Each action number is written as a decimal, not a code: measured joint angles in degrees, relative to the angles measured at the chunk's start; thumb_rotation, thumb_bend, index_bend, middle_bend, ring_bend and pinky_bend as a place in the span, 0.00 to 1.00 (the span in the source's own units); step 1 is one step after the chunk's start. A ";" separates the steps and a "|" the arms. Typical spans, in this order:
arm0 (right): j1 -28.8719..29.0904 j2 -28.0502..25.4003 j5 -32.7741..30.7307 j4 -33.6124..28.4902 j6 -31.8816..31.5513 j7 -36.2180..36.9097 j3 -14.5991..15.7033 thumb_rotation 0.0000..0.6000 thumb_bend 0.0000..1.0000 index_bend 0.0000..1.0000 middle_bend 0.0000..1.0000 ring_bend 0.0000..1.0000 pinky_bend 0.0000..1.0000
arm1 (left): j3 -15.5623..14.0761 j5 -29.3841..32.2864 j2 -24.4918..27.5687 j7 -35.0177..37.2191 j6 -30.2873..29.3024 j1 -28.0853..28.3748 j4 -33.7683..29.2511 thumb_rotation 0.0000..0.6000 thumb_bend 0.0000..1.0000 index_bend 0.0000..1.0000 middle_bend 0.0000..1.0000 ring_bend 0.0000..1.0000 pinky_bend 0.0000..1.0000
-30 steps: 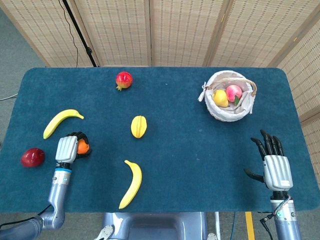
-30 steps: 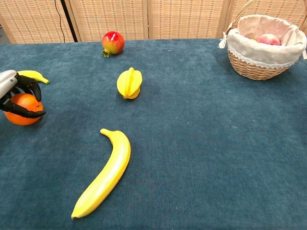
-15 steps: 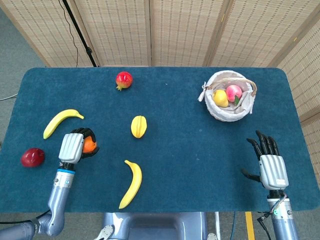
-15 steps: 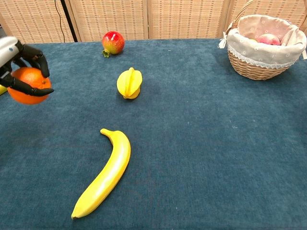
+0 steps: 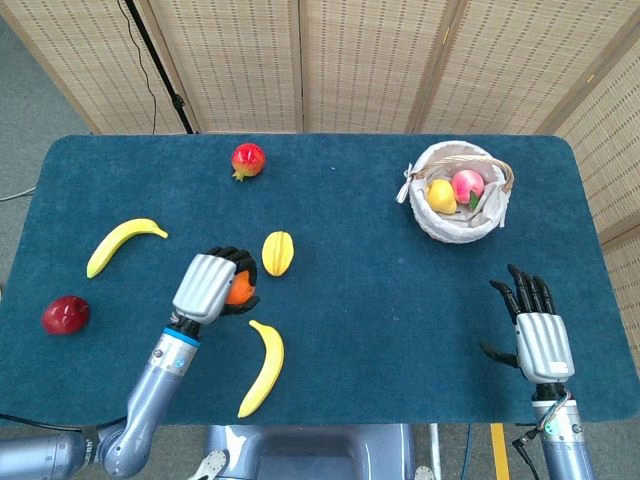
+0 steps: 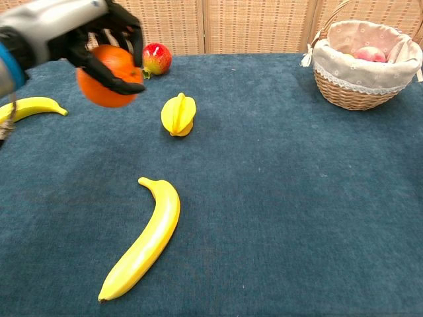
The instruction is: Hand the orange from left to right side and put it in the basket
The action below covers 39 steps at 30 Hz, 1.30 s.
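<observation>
Orange (image 6: 104,84) gripped by left robot hand (image 5: 213,286) | right robot hand (image 5: 535,335) spread, near table edge

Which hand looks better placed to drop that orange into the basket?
The right hand, probably. It waits open on the basket's side of the table, while the left hand grips the orange far across. The orange must be passed over first.

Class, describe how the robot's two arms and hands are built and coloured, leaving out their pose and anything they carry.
Each hand has a ribbed silver-grey metal back and black jointed fingers: see the left hand and the right hand. Below the left hand sits a blue ring at the wrist, then a smooth, round, grey-blue forearm. Thin dark cables run beside the right forearm near the bottom edge of the head view.
</observation>
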<state>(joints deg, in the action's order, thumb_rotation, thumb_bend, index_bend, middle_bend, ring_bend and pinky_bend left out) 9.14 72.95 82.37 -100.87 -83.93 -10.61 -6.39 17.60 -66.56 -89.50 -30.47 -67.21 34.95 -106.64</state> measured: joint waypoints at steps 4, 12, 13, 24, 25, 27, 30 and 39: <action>-0.65 -0.39 0.37 -0.59 -1.04 -0.30 0.17 1.00 0.00 0.17 0.03 0.00 0.00 | 1.82 4.77 -4.15 -0.63 4.54 5.00 4.36 1.00 0.25 0.64 0.52 0.40 0.44; -1.76 -1.02 0.38 -1.33 -2.36 -0.76 0.34 1.00 0.00 0.17 0.03 0.00 0.00 | 4.04 9.70 -12.09 0.46 10.60 13.44 14.44 1.00 0.25 0.64 0.52 0.40 0.44; -1.82 -1.05 0.41 -1.39 -2.43 -0.80 0.35 1.00 0.00 0.17 0.03 0.00 0.00 | 4.27 10.04 -12.71 0.72 11.18 14.17 15.38 1.00 0.25 0.64 0.52 0.40 0.44; -2.12 -1.36 0.55 -1.89 -2.44 -1.08 0.39 1.00 0.00 0.17 0.03 0.00 0.00 | 7.18 13.89 -21.16 4.60 17.91 23.76 29.07 1.00 0.26 0.64 0.53 0.41 0.45; -2.15 -1.41 0.57 -1.90 -2.48 -0.98 0.36 1.00 0.00 0.17 0.03 0.00 0.00 | 7.31 14.32 -22.31 5.16 18.71 24.80 30.78 1.00 0.26 0.64 0.53 0.41 0.45; -2.21 -1.52 0.63 -1.94 -2.51 -0.81 0.35 1.00 0.00 0.17 0.03 0.00 0.00 | 7.25 14.79 -23.96 5.78 19.71 26.10 33.13 1.00 0.26 0.64 0.53 0.41 0.45; -2.26 -1.63 0.69 -2.00 -2.48 -0.62 0.34 1.00 0.00 0.17 0.03 0.00 0.00 | 6.77 15.06 -26.20 7.15 20.39 27.43 35.98 1.00 0.26 0.64 0.53 0.41 0.45; -2.46 -1.82 1.11 -2.12 -2.70 -0.33 0.33 1.00 0.00 0.17 0.03 0.00 0.00 | 5.00 14.67 -27.91 8.95 19.38 27.75 38.76 1.00 0.25 0.62 0.49 0.38 0.45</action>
<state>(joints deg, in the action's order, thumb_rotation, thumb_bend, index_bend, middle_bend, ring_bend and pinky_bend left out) 6.68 71.12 83.48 -102.98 -86.63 -10.94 -6.06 22.60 -51.89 -117.41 -21.52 -47.83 62.70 -67.87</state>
